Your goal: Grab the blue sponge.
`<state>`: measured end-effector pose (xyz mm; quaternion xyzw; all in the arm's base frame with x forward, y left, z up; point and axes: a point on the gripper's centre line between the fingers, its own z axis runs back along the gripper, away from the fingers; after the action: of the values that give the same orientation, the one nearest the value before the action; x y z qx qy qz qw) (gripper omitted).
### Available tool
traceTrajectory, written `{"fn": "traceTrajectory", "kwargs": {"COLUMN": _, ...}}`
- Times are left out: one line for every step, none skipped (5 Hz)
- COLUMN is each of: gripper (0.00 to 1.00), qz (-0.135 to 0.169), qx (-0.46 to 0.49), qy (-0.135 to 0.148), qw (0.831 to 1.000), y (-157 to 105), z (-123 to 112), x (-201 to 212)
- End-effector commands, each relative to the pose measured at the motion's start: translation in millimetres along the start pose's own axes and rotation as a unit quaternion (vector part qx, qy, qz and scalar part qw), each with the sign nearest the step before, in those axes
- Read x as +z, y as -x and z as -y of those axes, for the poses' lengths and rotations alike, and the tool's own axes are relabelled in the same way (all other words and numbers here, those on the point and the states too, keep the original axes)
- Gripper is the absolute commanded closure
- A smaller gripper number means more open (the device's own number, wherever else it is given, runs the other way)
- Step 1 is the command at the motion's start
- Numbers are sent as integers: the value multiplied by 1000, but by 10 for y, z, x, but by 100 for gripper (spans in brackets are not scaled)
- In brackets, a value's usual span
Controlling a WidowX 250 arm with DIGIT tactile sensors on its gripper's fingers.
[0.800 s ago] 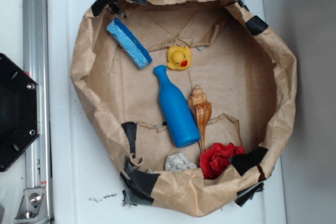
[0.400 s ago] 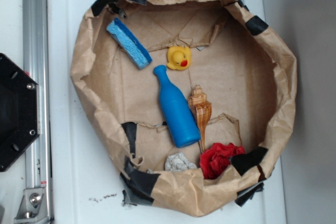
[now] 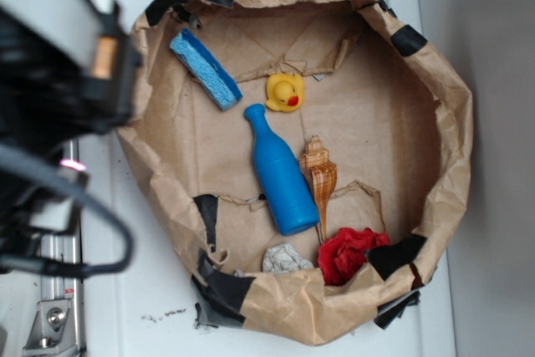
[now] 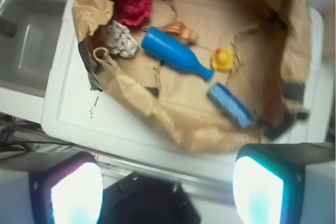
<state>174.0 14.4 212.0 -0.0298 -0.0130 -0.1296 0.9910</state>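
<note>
Exterior view: a crumpled brown paper nest (image 3: 456, 123), its rim patched with black tape, sits on a white tabletop (image 3: 150, 290). The blue sponge (image 3: 205, 68) lies flat on the paper floor at the far left of the nest, close to the paper wall and set on a slant. A yellow duck (image 3: 285, 92) sits just to its right. A blue bottle (image 3: 280, 171) lies at the centre, neck pointing toward the sponge but apart from it. A striped shell (image 3: 319, 175) lies along the bottle's right side. A red cloth (image 3: 349, 254) and a grey stone (image 3: 285, 257) rest at the near rim. The blurred dark robot arm (image 3: 58, 64) fills the left edge, outside the nest.

Wrist view: the pincer (image 4: 168, 190) is released, its two lit fingers (image 4: 76, 192) spread wide at the lower corners, well apart from the nest. The blue sponge (image 4: 229, 105) lies inside the nest at lower right, beside the duck (image 4: 223, 60) and just past the neck of the bottle (image 4: 176, 53).
</note>
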Motion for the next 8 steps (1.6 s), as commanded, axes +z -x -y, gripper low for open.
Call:
{"fn": "traceTrajectory", "kwargs": {"gripper": 0, "qz": -41, "qx": -111, "qy": 44, "qw": 992, "y": -226, "z": -254, "x": -524}}
{"fn": "traceTrajectory", "kwargs": {"gripper": 0, "qz": -36, "qx": -105, "qy": -8, "qw": 994, "y": -363, "z": -411, "x": -844}}
{"fn": "traceTrajectory", "kwargs": {"gripper": 0, "qz": -36, "qx": -84, "qy": -35, "qw": 995, "y": -467, "z": -577, "x": -1083}}
{"fn": "traceTrajectory", "kwargs": {"gripper": 0, "qz": -59, "qx": -78, "qy": -38, "qw": 994, "y": -476, "z": -712, "x": -1327}}
{"fn": "traceTrajectory", "kwargs": {"gripper": 0, "qz": -114, "qx": -91, "qy": -34, "qw": 989, "y": -345, "z": -693, "x": -1747}}
{"fn": "traceTrajectory", "kwargs": {"gripper": 0, "qz": -142, "qx": -144, "qy": -32, "qw": 979, "y": -234, "z": -541, "x": -1824}}
{"fn": "traceTrajectory", "kwargs": {"gripper": 0, "qz": -161, "qx": -152, "qy": -41, "qw": 974, "y": -131, "z": -575, "x": -1851}}
{"fn": "traceTrajectory", "kwargs": {"gripper": 0, "qz": -154, "qx": -127, "qy": -33, "qw": 979, "y": -96, "z": -685, "x": -1881}}
